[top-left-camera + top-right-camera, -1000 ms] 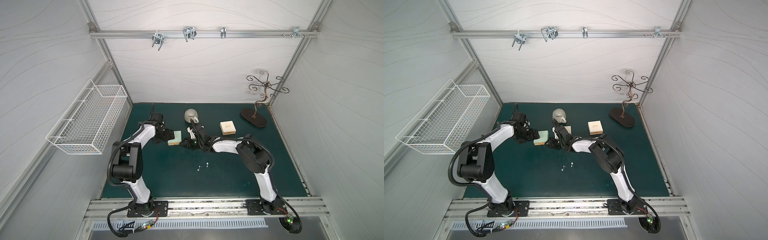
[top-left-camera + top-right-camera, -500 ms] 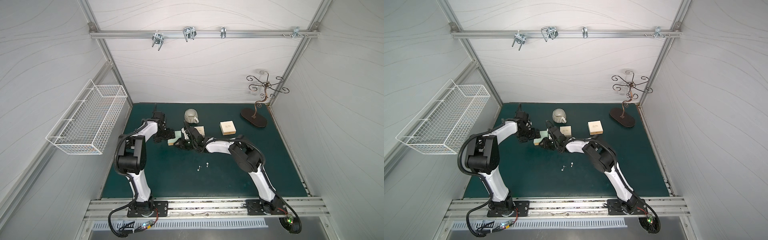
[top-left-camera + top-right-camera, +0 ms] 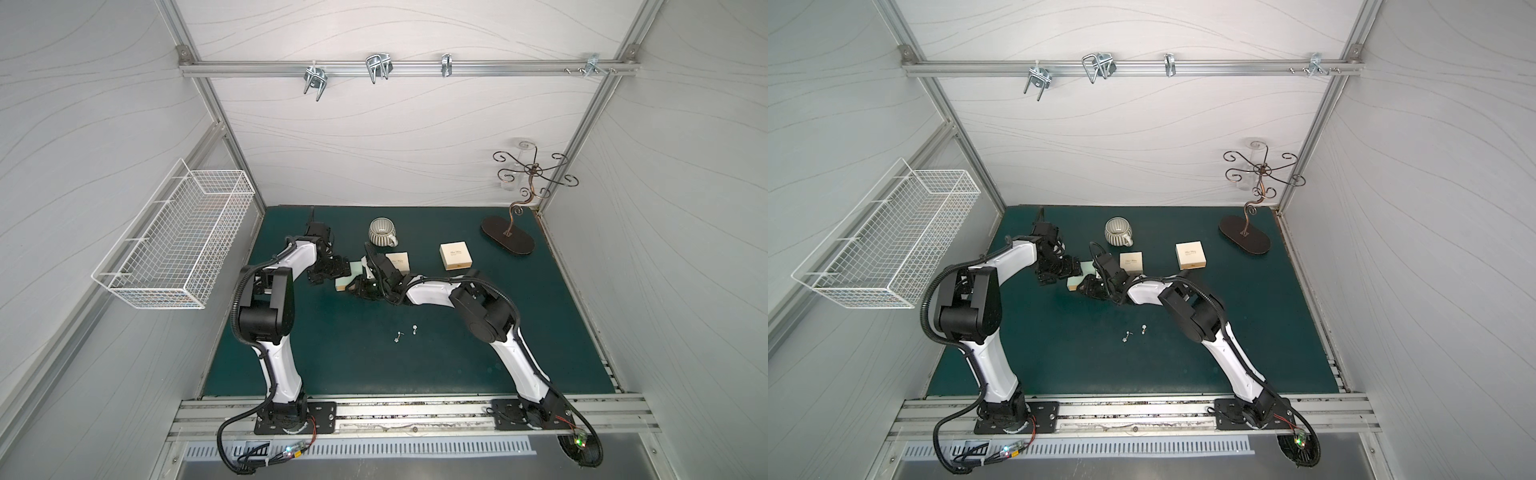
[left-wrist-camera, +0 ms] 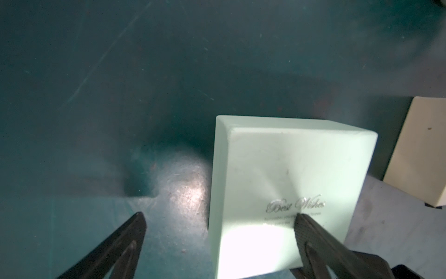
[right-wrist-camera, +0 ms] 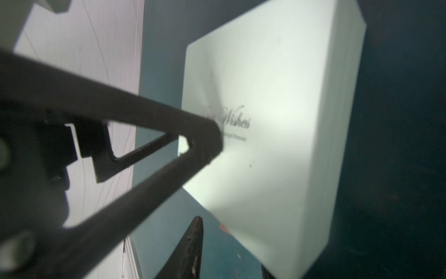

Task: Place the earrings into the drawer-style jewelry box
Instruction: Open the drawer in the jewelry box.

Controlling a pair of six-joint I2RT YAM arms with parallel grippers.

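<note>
The drawer-style jewelry box (image 3: 344,279) (image 3: 1074,281) is a mint-green box with silver script on its lid, lying flat on the green mat. My left gripper (image 3: 332,270) (image 4: 219,215) is open; one fingertip (image 4: 306,229) rests on the lid and the other is over the mat beside the box (image 4: 284,174). My right gripper (image 3: 362,287) (image 5: 231,244) is open at the box's opposite end, its jaws either side of a corner with a small orange tab (image 5: 224,228). Two silvery earrings (image 3: 414,328) (image 3: 1127,336) lie loose on the mat nearer the front.
Two cream boxes (image 3: 397,262) (image 3: 456,255) sit right of the mint box, one close behind my right wrist. A ribbed cup (image 3: 381,230) stands at the back, a metal jewelry stand (image 3: 508,239) at the back right, a wire basket (image 3: 178,245) on the left wall.
My right gripper slid left up to the mint box's end and its jaws narrowed slightly. My left arm raised its elbow and reached a little further over the box.
</note>
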